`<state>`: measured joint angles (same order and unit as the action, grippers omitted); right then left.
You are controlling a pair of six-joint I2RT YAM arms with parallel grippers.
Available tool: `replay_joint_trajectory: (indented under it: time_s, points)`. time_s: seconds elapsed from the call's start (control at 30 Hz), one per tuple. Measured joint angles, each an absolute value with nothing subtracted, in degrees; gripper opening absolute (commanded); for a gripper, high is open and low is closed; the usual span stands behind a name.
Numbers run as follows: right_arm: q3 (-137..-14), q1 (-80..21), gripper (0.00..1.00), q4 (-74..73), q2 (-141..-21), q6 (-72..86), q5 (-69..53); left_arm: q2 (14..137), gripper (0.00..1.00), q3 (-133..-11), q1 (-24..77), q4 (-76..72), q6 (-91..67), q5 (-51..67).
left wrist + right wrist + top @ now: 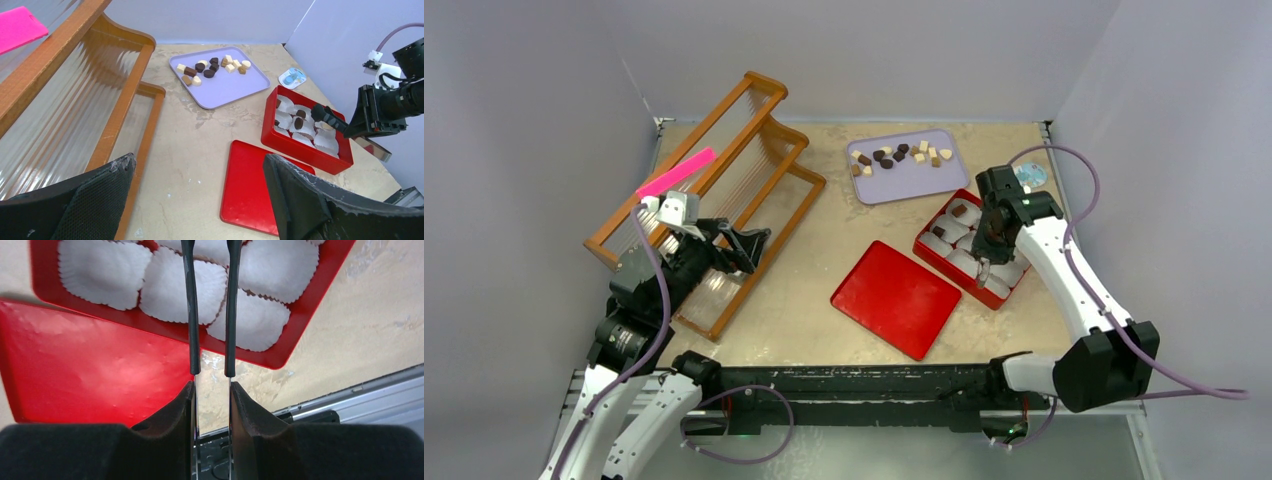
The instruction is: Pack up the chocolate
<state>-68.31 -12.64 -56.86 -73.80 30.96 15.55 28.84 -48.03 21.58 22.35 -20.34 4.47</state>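
Currently the right gripper [212,386] has its jaws drawn narrow onto a pair of tweezers [190,315], one arm pressed under each pad. The tweezers' black-sleeved arms run out side by side with a slim gap between them. Their tips lie beyond the top edge of the wrist view, so I cannot tell whether a piece is pinched there.

Under the arms sits the red box [302,315], lined with white paper cups [175,290]. Most of the cups visible here are bare. From the left wrist view, a few brown pieces [298,122] already sit in cups towards the far end. The red lid [90,370] lies flat on the table [824,250], just left of the box and on its near side.

Further out, most of the chocolate [902,155] is loose on the lilac tray [914,182], beyond the box at the far middle of the table. Well to the left, the left gripper [199,161] hangs with its jaws spread wide and nothing between them, beside the wooden rack [120,110].

My reading is that filling is under way, with the tweezers over the box probably placing a piece. The next move likely calls for working on over the red box and opening the tweezers there, gently so that any piece held does not squirt out. Any such piece needs centring over a bare cup before the tweezers let go.
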Motion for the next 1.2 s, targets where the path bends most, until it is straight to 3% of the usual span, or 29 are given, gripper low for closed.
replay_joint_trajectory:
  time_s: [0.73, 1.2]
  points:
    - [-60.1, -6.6, 0.29, -57.2, -72.6, 33.9, 15.3, 28.2, 0.97, -48.0, 21.8, 22.3, -20.3, 4.5]
    - [-58.8, -6.0, 0.44, -57.1, -72.6, 35.4, 15.6, 28.2, 0.98, -48.0, 21.8, 22.3, -20.3, 4.4]
